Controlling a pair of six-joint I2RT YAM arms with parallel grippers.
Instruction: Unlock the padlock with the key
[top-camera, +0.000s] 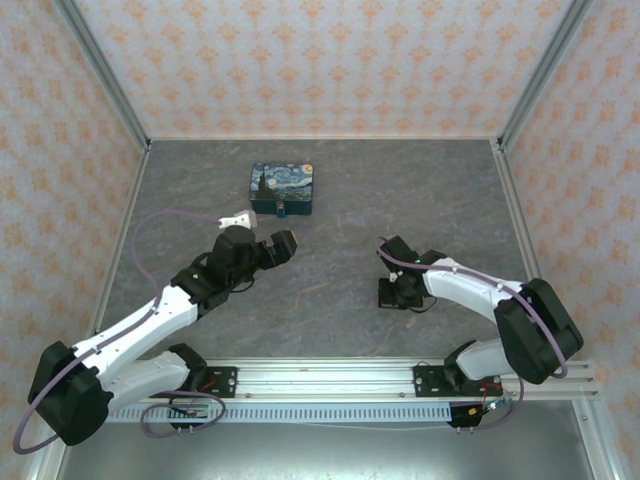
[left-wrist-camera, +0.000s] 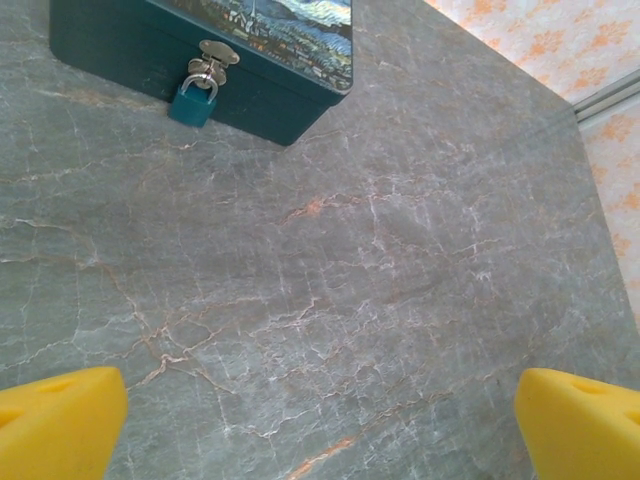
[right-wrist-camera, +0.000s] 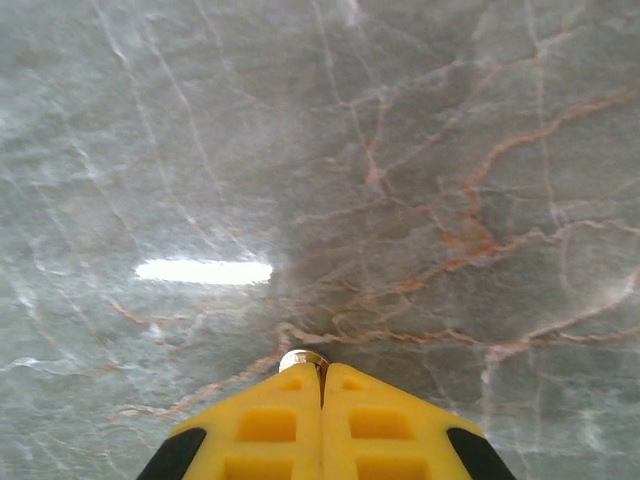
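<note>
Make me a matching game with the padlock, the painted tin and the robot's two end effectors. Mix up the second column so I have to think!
Things:
1. padlock
2. painted tin
3. left end effector
4. right end effector

States:
A. closed, with a small silver piece pinched at its tips
B. hanging from the tin's latch
C. wide open over the table
D. lying flat on the far half of the table

Pairs: 1-B, 2-D, 3-C, 4-A
</note>
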